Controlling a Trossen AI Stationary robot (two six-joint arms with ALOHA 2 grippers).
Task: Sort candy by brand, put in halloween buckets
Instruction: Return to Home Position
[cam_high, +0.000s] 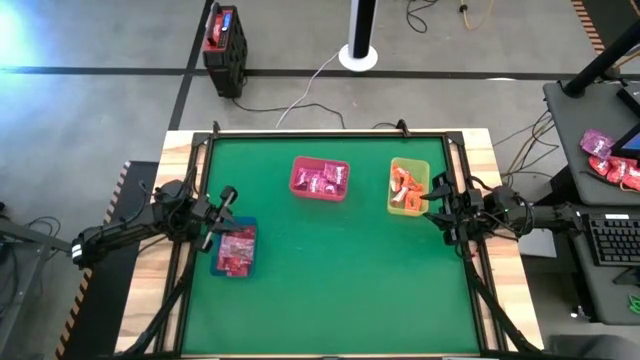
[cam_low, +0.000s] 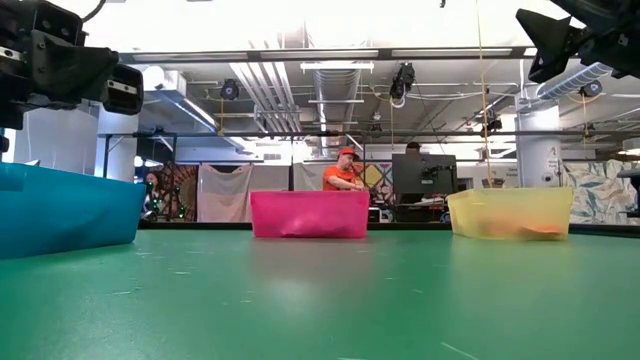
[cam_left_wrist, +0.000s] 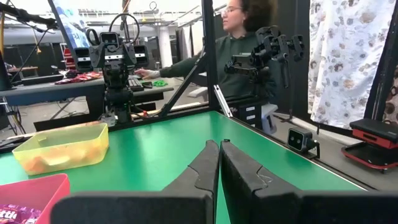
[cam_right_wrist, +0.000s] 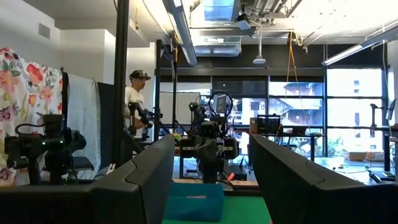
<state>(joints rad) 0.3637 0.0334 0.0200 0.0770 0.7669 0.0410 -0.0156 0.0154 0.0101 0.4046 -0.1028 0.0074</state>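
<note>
- Left pincer (cam_high: 226, 197) hangs over the left side of the desk (cam_high: 340, 290), right by the blue bin (cam_high: 214, 262), with its fingers pressed together.
- Right pincer (cam_high: 428, 196) is at the right edge, just beside the yellow-green bin (cam_high: 408, 163), fingers about half open.
- Red candy (cam_high: 238, 250) is in the blue bin, magenta candy (cam_high: 322, 180) in the pink bin (cam_high: 296, 172), and orange candy (cam_high: 405, 185) in the yellow-green bin.
- We only catch a few white letters on the magenta candy, and the brand's unreadable tbh.
</note>
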